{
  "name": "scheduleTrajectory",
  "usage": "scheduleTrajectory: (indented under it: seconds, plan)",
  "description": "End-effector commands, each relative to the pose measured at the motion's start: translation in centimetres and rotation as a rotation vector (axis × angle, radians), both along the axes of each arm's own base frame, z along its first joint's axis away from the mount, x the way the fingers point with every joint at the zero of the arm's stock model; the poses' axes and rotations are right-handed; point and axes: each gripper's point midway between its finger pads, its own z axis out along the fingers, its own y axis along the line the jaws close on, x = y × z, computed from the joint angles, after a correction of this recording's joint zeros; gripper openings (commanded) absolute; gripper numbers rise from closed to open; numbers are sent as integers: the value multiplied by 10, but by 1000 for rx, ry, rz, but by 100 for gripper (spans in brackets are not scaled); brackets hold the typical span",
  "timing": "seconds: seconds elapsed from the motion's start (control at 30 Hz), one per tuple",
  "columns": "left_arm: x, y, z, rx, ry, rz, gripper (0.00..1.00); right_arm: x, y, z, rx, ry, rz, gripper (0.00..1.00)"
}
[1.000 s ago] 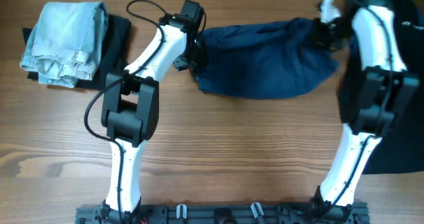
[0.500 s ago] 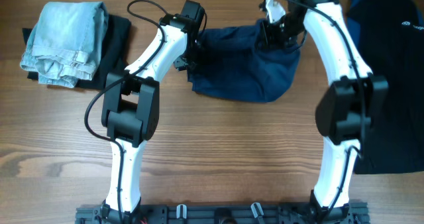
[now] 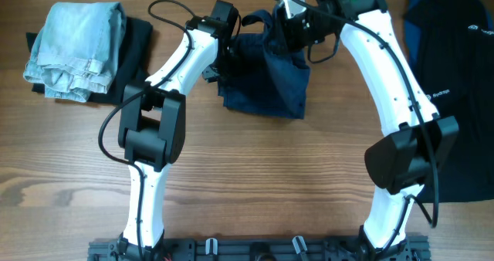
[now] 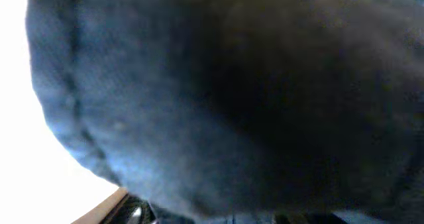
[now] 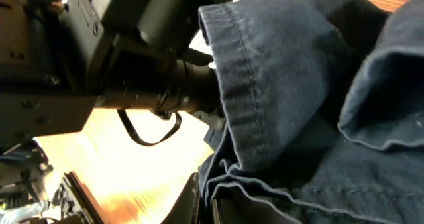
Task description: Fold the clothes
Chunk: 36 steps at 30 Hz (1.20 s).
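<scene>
The dark navy garment (image 3: pixel 266 83) lies at the back middle of the table, bunched and doubled over toward the left. My left gripper (image 3: pixel 222 64) is at its left edge and partly open; navy fabric (image 4: pixel 232 98) fills the left wrist view, with only the jaw tips showing at the bottom. My right gripper (image 3: pixel 297 29) is shut on the garment's other edge and holds it lifted above the garment's left half, close to the left gripper. In the right wrist view a stitched hem (image 5: pixel 245 98) bunches between the jaws (image 5: pixel 212 204), with the left arm (image 5: pixel 132 52) right behind it.
A folded pale blue denim piece (image 3: pixel 73 49) lies at the back left on a black cloth (image 3: pixel 139 41). A black garment with small white logos (image 3: pixel 455 99) covers the right edge of the wooden table (image 3: pixel 270 176).
My right gripper has carried the garment's right edge from the far right across to the left, folding the garment to about half its width. The left gripper has not moved.
</scene>
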Motion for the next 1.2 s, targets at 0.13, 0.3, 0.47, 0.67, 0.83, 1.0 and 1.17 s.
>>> scheduleTrajectory:
  seconds: [0.13, 0.3, 0.47, 0.67, 0.83, 1.0, 1.17]
  plan:
    - [3, 29, 48, -28, -38, 57, 76, 7, 15, 11, 64, -24, -12, 4]
    - [0, 33, 73, -60, -56, 66, 87, 17, 18, 6, 78, -32, -31, 4]
    - [0, 34, 96, -72, -103, 58, 90, 20, 20, -8, 68, -8, -31, 4]
    - [4, 66, 160, -104, -239, 115, 91, 21, 27, -28, 56, 26, -17, 4]
    - [0, 117, 226, -98, -398, 206, 94, 21, 50, -40, 46, 15, 5, 4]
    - [-4, 162, 242, -82, -430, 300, 98, 22, 75, -62, 20, 11, 15, 4]
    - [-6, 165, 239, -68, -419, 285, 98, 18, 105, -101, 8, 46, 44, 4]
